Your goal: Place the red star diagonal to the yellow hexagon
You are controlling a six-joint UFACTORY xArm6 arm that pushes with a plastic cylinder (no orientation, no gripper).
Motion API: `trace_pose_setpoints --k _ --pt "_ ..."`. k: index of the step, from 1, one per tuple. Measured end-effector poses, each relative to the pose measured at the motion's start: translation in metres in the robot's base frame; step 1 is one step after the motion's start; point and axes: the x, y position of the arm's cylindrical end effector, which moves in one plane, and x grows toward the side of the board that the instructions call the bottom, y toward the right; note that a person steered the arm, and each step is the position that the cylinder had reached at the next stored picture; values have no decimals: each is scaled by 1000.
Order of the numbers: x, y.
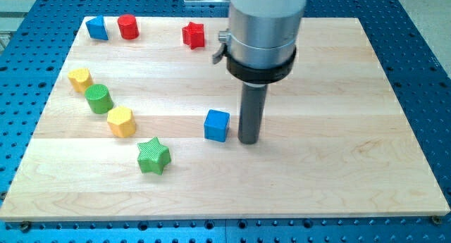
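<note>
Resting mid-table (338, 201), my tip (247, 141) just right of blue cube (217, 125) — red star (193, 35) near top edge, yellow hexagon (121, 121) toward left edge. No claw fitted.

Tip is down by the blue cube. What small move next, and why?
Probably draw my tip away from the blue cube and toward the view's top, behind the red star; the star sits far from the yellow hexagon.
</note>
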Motion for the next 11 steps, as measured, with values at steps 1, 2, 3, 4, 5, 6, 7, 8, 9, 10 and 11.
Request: trace_pose_setpoints --k 1,2,3,4,5,6,7,8,9,10,11 --pt "2 -10" --pt "-18 32" --pt "-109 34" --pt "-181 45" --pt "-241 37" --pt "-271 -10" --pt "-296 -57" --pt "-272 -100" --pt "-199 -76" --pt "-189 -51" --pt "-202 -69"
